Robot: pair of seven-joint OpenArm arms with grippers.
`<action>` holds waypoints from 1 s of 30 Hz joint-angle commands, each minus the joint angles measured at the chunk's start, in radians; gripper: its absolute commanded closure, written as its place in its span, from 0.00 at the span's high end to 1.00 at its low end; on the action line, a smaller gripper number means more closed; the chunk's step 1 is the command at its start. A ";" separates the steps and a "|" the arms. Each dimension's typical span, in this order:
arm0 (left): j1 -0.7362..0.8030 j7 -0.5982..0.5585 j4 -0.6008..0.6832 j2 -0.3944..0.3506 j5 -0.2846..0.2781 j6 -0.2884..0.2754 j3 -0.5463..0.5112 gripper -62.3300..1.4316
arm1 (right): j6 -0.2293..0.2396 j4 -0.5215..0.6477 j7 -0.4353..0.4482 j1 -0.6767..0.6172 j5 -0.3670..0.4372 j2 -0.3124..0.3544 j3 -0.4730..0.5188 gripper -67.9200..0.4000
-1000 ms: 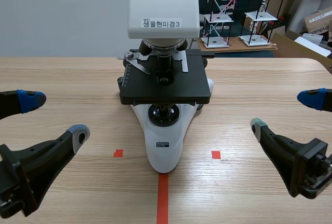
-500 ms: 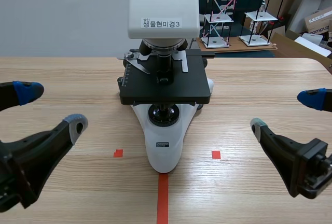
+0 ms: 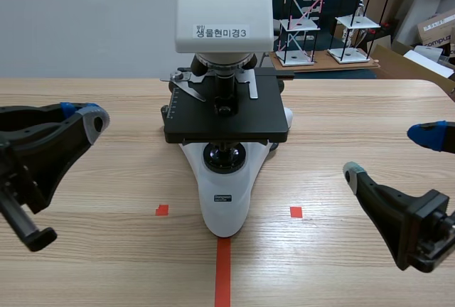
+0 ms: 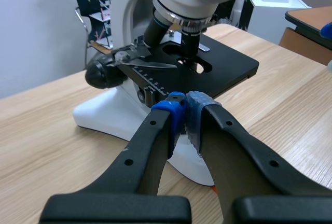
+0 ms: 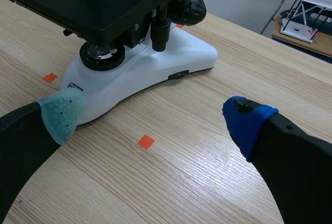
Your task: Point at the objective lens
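Observation:
A white microscope point(image 3: 224, 30) with a black stage point(image 3: 226, 115) stands at the table's middle. Its dark objective lenses point(image 3: 226, 83) hang from the nosepiece over the stage. From the left wrist, the objective lenses point(image 4: 191, 40) show ahead of and above the fingertips. My left gripper point(image 3: 89, 119) is shut on nothing, raised at the left, well apart from the microscope; the left gripper point(image 4: 184, 112) has its blue and grey pads pressed together. My right gripper point(image 3: 391, 154) stays open low at the right. The right wrist shows the right gripper point(image 5: 155, 112) open beside the microscope's white base point(image 5: 150, 63).
Orange-red tape marks point(image 3: 296, 212) lie on the wooden table point(image 3: 355, 122) in front of the microscope. Wire model stands point(image 3: 304, 15) and cardboard boxes point(image 3: 437, 30) sit behind the table's far edge.
My left gripper has shut its fingers and lifted, turning its tips toward the microscope. The right arm has kept still.

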 commanded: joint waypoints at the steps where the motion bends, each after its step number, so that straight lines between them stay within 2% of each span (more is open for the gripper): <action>1: -0.032 0.006 -0.011 0.004 -0.029 0.002 0.020 0.05 | 0.000 0.006 0.012 0.009 0.007 0.002 0.007 0.85; 3: -0.069 0.018 -0.030 0.008 -0.047 0.002 0.044 0.05 | 0.000 0.006 0.012 0.009 0.007 0.002 0.007 0.85; 14: -0.222 0.098 -0.052 0.058 -0.047 0.002 0.146 0.04 | 0.000 0.006 0.013 0.009 0.007 0.002 0.007 0.85; 19: -0.280 0.105 -0.086 0.064 -0.042 0.010 0.204 0.05 | 0.000 0.006 0.013 0.009 0.007 0.002 0.007 0.85; 30: -0.375 0.110 -0.188 0.124 -0.039 0.010 0.288 0.04 | 0.000 0.006 0.013 0.009 0.007 0.002 0.007 0.85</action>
